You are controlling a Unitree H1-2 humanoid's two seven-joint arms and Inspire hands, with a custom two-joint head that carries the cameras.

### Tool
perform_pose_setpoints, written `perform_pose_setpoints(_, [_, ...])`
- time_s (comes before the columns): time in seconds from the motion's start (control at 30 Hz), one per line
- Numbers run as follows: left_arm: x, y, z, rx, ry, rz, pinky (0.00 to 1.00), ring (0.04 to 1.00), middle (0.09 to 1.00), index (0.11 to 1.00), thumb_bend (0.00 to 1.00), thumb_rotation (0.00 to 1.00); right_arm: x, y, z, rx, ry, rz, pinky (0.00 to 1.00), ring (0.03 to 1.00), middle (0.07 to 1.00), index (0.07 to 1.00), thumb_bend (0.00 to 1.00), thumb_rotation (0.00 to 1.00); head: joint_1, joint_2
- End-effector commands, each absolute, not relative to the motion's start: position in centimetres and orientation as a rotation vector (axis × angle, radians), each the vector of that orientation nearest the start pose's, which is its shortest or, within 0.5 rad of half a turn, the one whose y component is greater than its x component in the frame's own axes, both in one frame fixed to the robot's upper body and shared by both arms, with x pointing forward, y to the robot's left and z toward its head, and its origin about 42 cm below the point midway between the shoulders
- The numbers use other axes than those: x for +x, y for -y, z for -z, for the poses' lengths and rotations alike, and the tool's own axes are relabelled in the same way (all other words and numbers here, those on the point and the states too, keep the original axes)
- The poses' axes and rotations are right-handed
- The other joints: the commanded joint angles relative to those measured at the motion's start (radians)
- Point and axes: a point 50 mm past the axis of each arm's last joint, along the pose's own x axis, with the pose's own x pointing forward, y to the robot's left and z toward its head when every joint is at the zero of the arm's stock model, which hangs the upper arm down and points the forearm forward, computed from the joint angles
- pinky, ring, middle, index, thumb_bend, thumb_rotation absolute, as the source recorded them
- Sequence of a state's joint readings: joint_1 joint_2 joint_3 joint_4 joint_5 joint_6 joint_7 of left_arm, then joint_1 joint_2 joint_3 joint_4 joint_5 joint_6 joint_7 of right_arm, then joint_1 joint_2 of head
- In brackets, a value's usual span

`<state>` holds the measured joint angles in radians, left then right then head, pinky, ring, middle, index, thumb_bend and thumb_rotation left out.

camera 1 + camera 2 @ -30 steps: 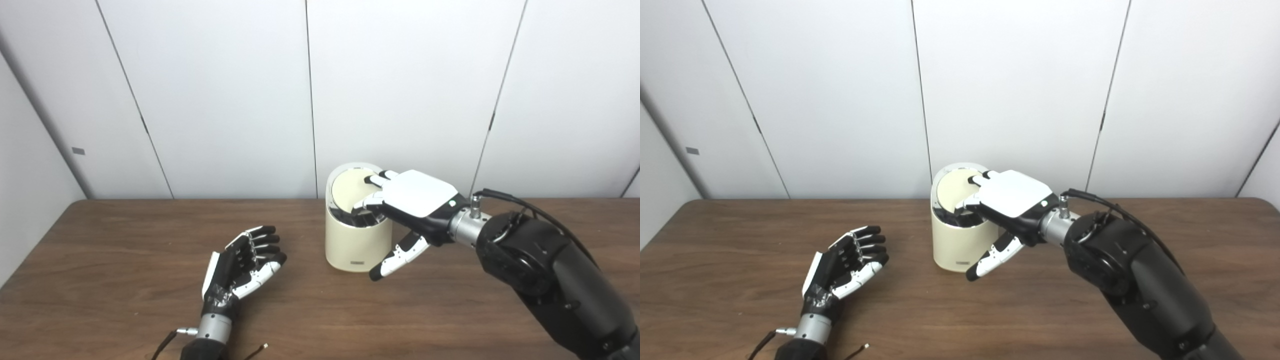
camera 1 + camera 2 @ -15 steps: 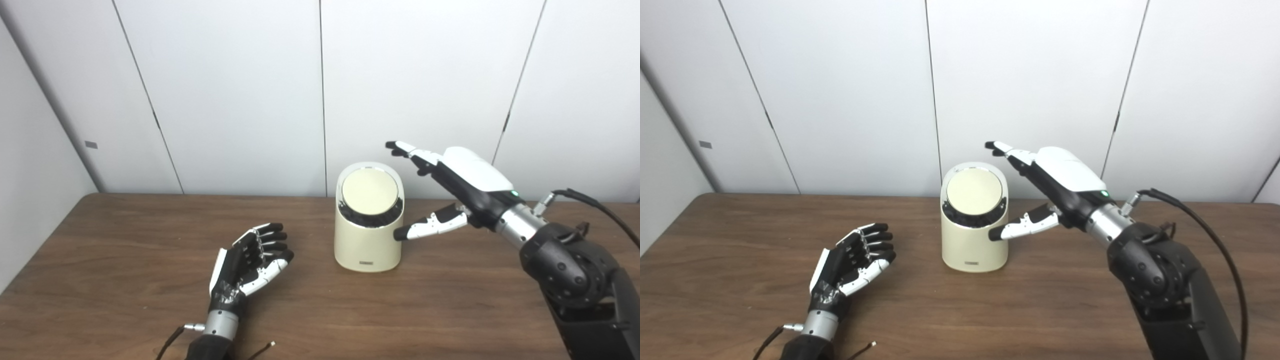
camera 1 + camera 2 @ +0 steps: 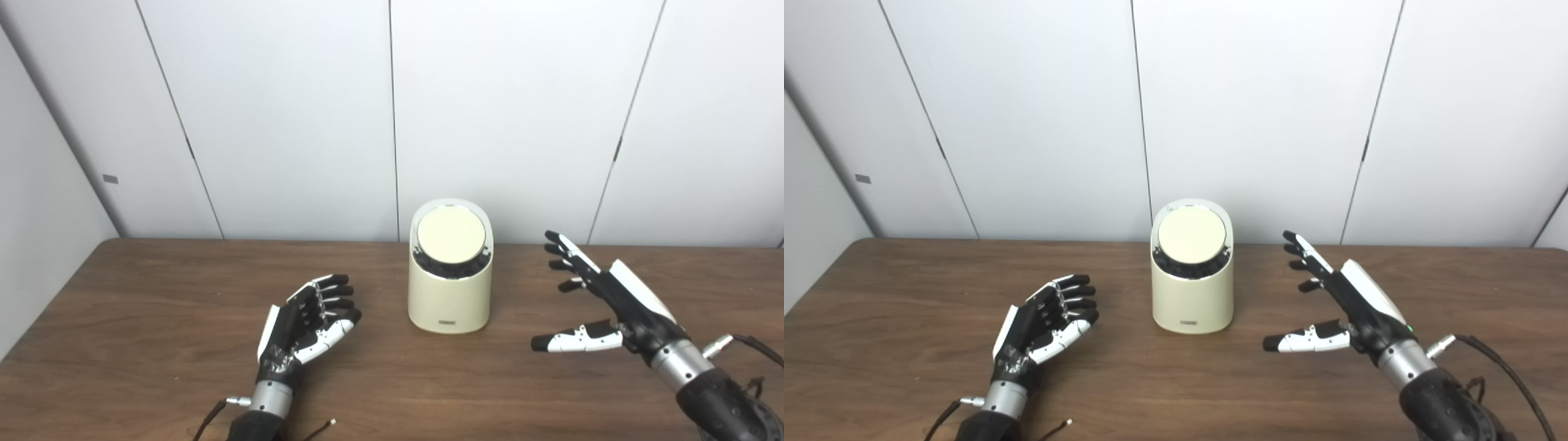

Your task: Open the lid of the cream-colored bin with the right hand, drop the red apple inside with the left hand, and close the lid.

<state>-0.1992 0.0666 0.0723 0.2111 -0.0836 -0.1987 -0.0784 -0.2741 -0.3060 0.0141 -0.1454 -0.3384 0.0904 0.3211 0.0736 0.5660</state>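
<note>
Nearest to us, our left hand point(image 3: 303, 321) hovers palm up over the table point(image 3: 153, 343), fingers loosely curled and holding nothing. Our right hand point(image 3: 603, 306) hovers low over the table on the other side, fingers spread wide and thumb stretched toward the middle, also holding nothing. Between them and a little farther off stands the cream-colored bin point(image 3: 450, 269), clear of both hands, with the right one just to its side. Its round lid point(image 3: 451, 234) sits shut on the slanted top. We see no red apple anywhere, so we judge it is inside and the task is at its end; nothing more seems called for than resting both hands.
</note>
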Motion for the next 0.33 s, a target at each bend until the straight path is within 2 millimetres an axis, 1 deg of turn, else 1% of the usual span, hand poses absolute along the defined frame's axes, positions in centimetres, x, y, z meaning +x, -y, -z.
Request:
perform_pose_setpoints(0.0, [33.5, -24.1, -9.0, -0.029, 0.133, 0.033, 0.52, 0.65, 0.696, 0.723, 0.64, 0.13, 36.0, 26.5, -23.3, -0.629, 0.347, -0.232, 0.71, 0.857, 0.92, 0.958, 0.74, 0.29, -0.005, -0.001])
perform_pose_setpoints(0.17, [33.7, -24.4, -9.1, -0.032, 0.144, 0.029, 0.52, 0.64, 0.693, 0.72, 0.62, 0.1, 35.8, 26.8, -21.5, -0.58, 0.368, -0.208, 0.66, 0.815, 0.892, 0.898, 0.73, 0.22, -0.02, -0.007])
perform_pose_setpoints(0.3, [33.7, -24.8, -9.2, -0.015, 0.156, 0.023, 0.5, 0.631, 0.691, 0.721, 0.63, 0.12, 35.5, 26.7, -20.5, -0.596, 0.383, -0.199, 0.67, 0.814, 0.879, 0.87, 0.73, 0.2, -0.036, -0.01])
